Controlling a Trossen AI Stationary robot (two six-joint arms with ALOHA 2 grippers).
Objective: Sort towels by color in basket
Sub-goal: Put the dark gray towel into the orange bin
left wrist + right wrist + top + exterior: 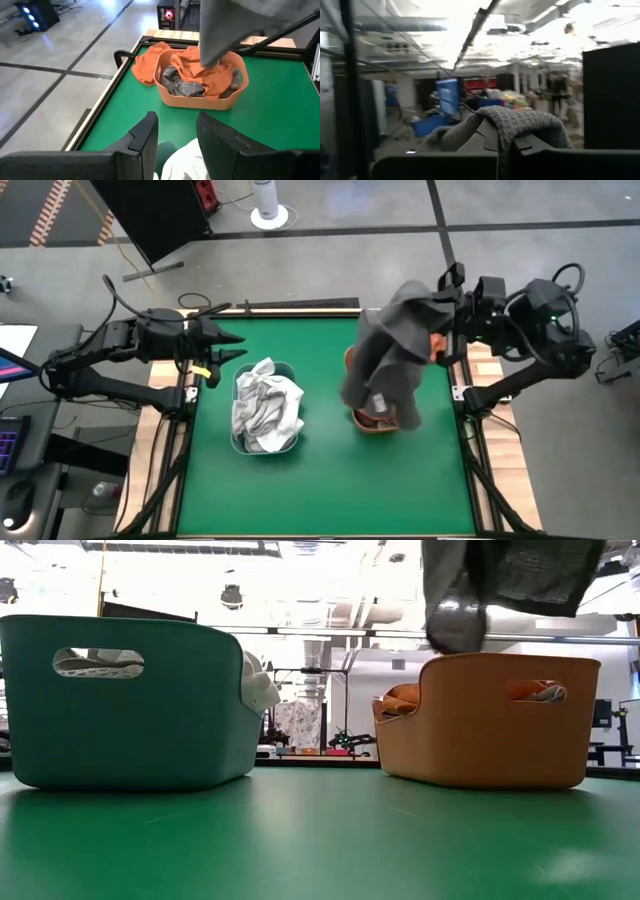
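From above, right gripper (447,330) at two o'clock clamping a dark grey knitted towel (392,355) draping over and mostly hiding the orange plastic basket (378,425), left gripper (228,347) hovering parted at ten o'clock, table-level, towel top being cut off, left wrist, rust-orange towel (150,65) spilling over basket rim.

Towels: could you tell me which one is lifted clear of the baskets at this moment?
The dark grey towel: it hangs from the shut right gripper above the orange basket, while the others lie in or beside baskets.

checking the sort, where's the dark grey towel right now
In the high view the dark grey towel hangs from the right tool, lifted over the orange basket on the table's right side.
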